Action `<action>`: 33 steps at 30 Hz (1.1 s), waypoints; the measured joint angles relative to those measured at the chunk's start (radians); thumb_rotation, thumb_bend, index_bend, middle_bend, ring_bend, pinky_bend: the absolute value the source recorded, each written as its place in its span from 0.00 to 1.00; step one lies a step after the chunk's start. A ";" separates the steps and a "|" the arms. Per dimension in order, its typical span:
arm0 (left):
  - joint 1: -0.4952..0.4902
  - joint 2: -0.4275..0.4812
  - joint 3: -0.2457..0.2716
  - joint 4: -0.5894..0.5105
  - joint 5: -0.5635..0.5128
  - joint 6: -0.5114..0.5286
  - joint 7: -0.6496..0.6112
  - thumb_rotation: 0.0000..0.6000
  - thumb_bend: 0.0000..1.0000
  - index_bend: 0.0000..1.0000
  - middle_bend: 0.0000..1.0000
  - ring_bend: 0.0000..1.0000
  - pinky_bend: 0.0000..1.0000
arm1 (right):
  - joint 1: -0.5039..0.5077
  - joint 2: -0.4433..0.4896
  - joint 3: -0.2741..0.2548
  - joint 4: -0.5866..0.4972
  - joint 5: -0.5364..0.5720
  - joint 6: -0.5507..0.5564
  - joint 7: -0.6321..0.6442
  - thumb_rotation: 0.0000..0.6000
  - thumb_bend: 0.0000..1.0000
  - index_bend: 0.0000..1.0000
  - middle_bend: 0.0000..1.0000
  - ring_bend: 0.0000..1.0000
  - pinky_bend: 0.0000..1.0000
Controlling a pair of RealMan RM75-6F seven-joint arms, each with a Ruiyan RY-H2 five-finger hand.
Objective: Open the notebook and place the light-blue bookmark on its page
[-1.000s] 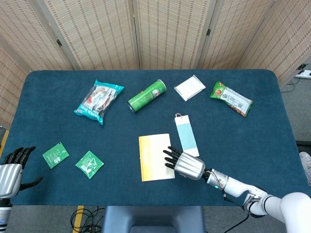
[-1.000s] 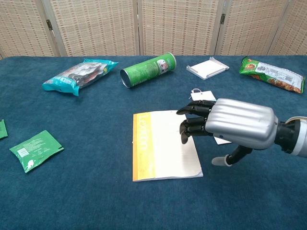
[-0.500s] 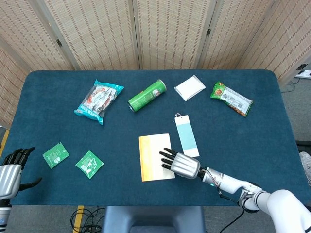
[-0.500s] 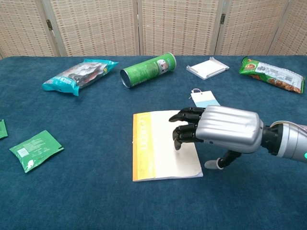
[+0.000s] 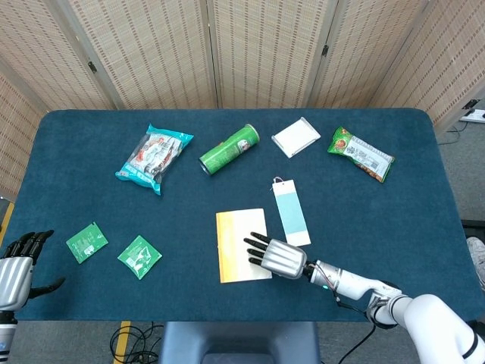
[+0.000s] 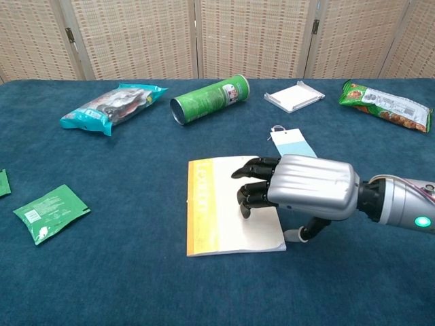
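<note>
The notebook (image 5: 236, 239) (image 6: 217, 210) lies closed near the table's front middle, with a yellow-orange spine strip on its left and a white cover. My right hand (image 5: 275, 256) (image 6: 299, 189) lies over its right part, dark fingers (image 6: 257, 183) spread on the cover, thumb off the right edge. It holds nothing. The light-blue bookmark (image 5: 290, 211) (image 6: 291, 143) lies flat just right of the notebook, its far end showing behind the hand. My left hand (image 5: 17, 265) hangs over the table's front left corner, fingers apart and empty.
Along the back stand a snack bag (image 5: 154, 157), a green can on its side (image 5: 228, 150) (image 6: 208, 99), a white pad (image 5: 295, 137) and a green packet (image 5: 361, 153). Two green sachets (image 5: 86, 242) (image 5: 139, 256) lie at the front left.
My right hand has slid left and toward the front, from the notebook's right edge onto its cover. The notebook shifted slightly. The left hand has not moved.
</note>
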 measured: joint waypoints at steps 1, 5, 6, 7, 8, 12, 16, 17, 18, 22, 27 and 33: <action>0.000 0.000 0.000 0.000 0.000 0.000 -0.001 1.00 0.15 0.17 0.21 0.15 0.23 | 0.002 -0.003 -0.002 0.003 0.002 0.000 0.003 1.00 0.17 0.36 0.28 0.09 0.13; 0.000 0.001 0.000 0.000 -0.001 -0.002 -0.004 1.00 0.15 0.17 0.21 0.15 0.23 | 0.010 -0.010 -0.010 0.013 0.005 -0.001 0.008 1.00 0.23 0.37 0.28 0.10 0.13; 0.000 0.001 0.000 0.001 -0.001 -0.001 -0.004 1.00 0.15 0.16 0.21 0.15 0.23 | 0.012 -0.012 -0.011 0.016 0.005 0.000 0.009 1.00 0.25 0.38 0.29 0.10 0.13; 0.000 0.001 0.000 0.001 -0.001 -0.001 -0.004 1.00 0.15 0.16 0.21 0.15 0.23 | 0.015 -0.016 -0.013 0.020 0.006 0.001 0.011 1.00 0.27 0.38 0.29 0.11 0.13; 0.000 0.001 0.000 0.001 0.000 -0.001 -0.005 1.00 0.15 0.16 0.21 0.15 0.23 | 0.017 -0.018 -0.014 0.024 0.006 0.002 0.012 1.00 0.28 0.39 0.29 0.11 0.13; 0.000 0.003 0.000 0.000 0.000 -0.002 -0.011 1.00 0.15 0.16 0.21 0.15 0.23 | 0.022 -0.028 -0.017 0.036 0.010 0.012 0.020 1.00 0.30 0.40 0.30 0.12 0.13; 0.001 0.005 0.000 -0.002 0.000 -0.004 -0.018 1.00 0.15 0.16 0.20 0.15 0.23 | 0.025 -0.033 -0.018 0.045 0.014 0.014 0.024 1.00 0.31 0.41 0.31 0.13 0.13; 0.001 0.006 0.000 -0.003 0.000 -0.004 -0.022 1.00 0.15 0.16 0.20 0.15 0.23 | 0.026 -0.036 -0.019 0.049 0.015 0.015 0.026 1.00 0.31 0.41 0.31 0.13 0.13; 0.000 0.008 0.000 -0.004 0.000 -0.006 -0.026 1.00 0.15 0.16 0.20 0.15 0.23 | 0.028 -0.039 -0.019 0.053 0.017 0.016 0.029 1.00 0.31 0.42 0.31 0.13 0.13; -0.001 0.012 0.001 -0.006 0.000 -0.010 -0.032 1.00 0.15 0.16 0.20 0.15 0.23 | 0.032 -0.051 -0.023 0.070 0.020 0.023 0.036 1.00 0.32 0.42 0.32 0.14 0.13; -0.002 0.014 0.000 -0.007 0.000 -0.011 -0.035 1.00 0.15 0.16 0.20 0.15 0.23 | 0.033 -0.067 -0.028 0.097 0.023 0.037 0.048 1.00 0.33 0.44 0.34 0.16 0.13; -0.003 0.017 0.000 -0.011 0.000 -0.013 -0.037 1.00 0.15 0.16 0.20 0.15 0.23 | 0.033 -0.096 -0.030 0.143 0.030 0.058 0.070 1.00 0.34 0.46 0.35 0.18 0.13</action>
